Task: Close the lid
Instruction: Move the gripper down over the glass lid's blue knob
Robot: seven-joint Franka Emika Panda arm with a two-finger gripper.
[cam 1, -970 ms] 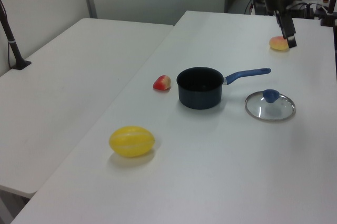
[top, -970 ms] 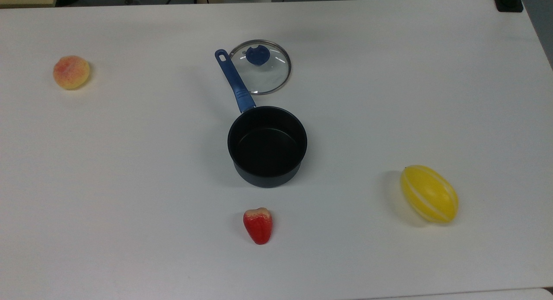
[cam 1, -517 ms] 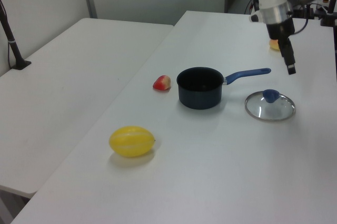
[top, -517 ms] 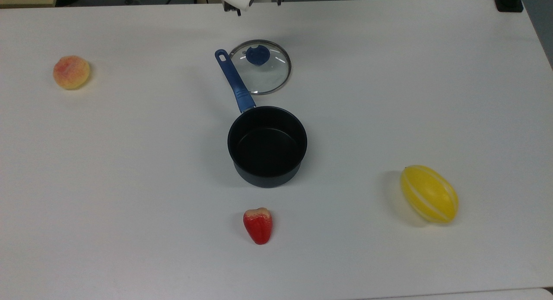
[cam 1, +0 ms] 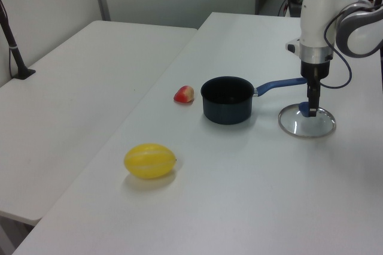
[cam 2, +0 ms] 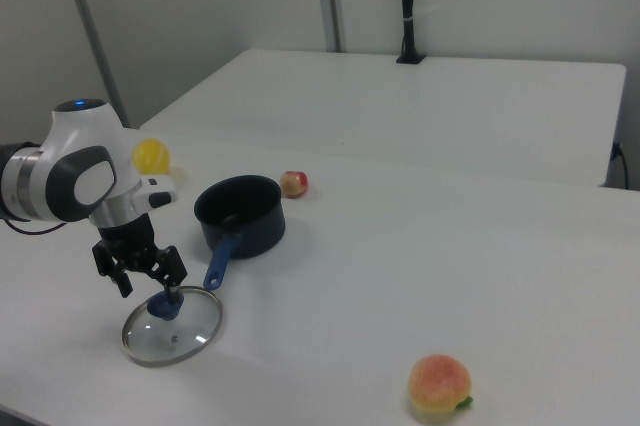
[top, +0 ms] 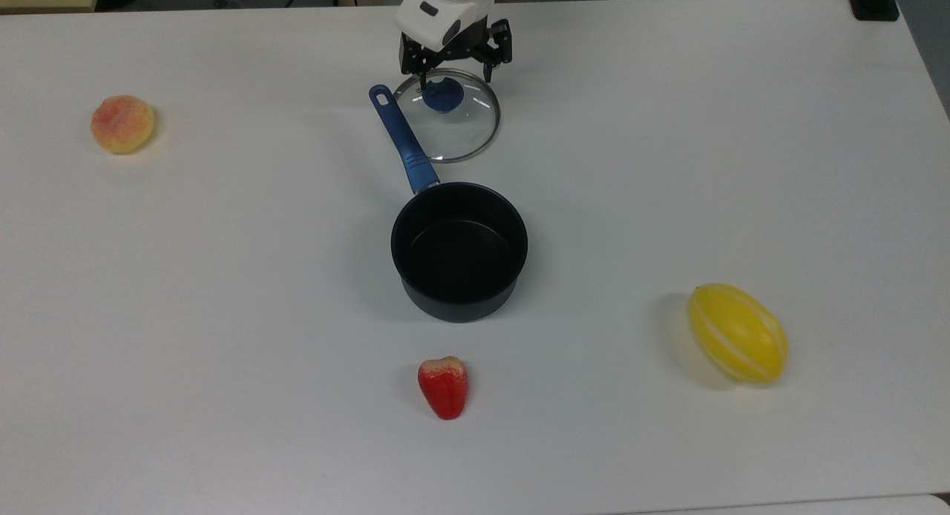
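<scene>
Glass lid [top: 454, 126] flat on table near its far edge beside open saucepan [top: 459, 249], spread-fingered empty gripper [top: 454, 76] poised over blue knob [top: 443, 95], lifting and covering undone

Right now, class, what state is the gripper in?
Gripper: open, holding nothing, its fingers either side of the lid's blue knob.

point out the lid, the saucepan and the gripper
lid [top: 462, 133], top view, on the clear glass below the knob
saucepan [top: 459, 251], top view, on the dark inner floor
gripper [top: 455, 76], top view, midway between the open fingertips above the knob
</scene>
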